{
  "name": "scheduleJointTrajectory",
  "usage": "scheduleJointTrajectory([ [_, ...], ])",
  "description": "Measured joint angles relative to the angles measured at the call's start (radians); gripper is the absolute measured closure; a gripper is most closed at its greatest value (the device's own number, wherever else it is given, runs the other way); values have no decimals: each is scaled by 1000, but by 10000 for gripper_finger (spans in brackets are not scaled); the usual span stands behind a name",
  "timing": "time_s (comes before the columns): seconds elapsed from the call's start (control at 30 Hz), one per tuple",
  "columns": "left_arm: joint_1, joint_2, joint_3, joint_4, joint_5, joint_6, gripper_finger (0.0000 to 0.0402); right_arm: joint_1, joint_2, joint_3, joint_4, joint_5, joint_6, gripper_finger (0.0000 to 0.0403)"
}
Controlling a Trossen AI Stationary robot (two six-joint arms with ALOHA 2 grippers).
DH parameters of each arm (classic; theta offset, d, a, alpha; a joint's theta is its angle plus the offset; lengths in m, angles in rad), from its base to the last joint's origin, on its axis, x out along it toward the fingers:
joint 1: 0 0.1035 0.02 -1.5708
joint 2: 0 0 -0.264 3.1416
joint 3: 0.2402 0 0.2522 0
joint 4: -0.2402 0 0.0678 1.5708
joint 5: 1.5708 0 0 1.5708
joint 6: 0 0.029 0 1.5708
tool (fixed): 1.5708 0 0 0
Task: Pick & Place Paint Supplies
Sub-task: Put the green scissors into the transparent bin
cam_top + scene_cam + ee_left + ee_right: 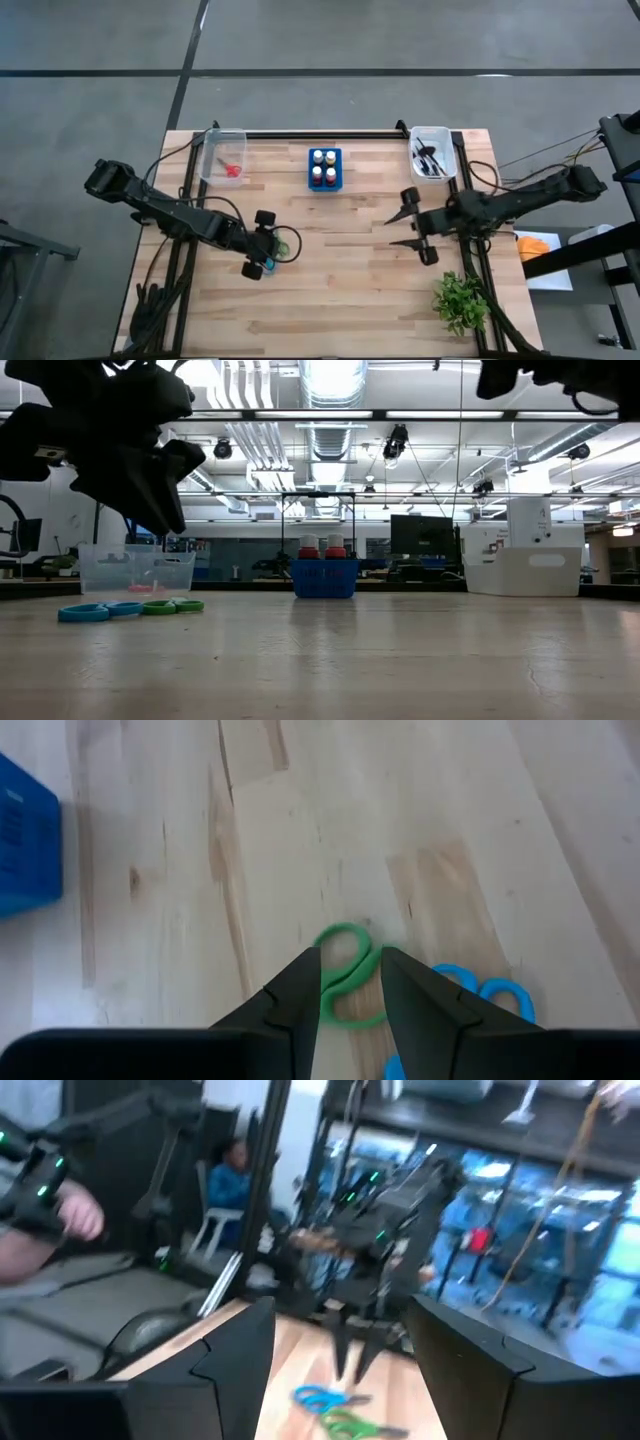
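High view: left gripper [284,247] above green scissors [290,246]

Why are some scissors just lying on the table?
The green scissors and blue scissors lie loose on the wood, outside the bins, while red scissors already sit in the left bin. The left gripper hovers open over the green pair.

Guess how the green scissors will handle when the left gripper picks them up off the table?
The green scissors lie flat on the table, so probably hard to get fingers under. Thin plastic loops suggest they are light. The left gripper straddles one loop, so they would likely swing or pivot when lifted. Blue scissors beside them may get nudged.
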Motion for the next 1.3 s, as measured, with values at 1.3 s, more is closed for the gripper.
scheduleJointTrajectory([
  [1.3, 164, 179, 61, -144, 175, -475, 287, 0, -461, -257, -76, 83, -50, 177],
])
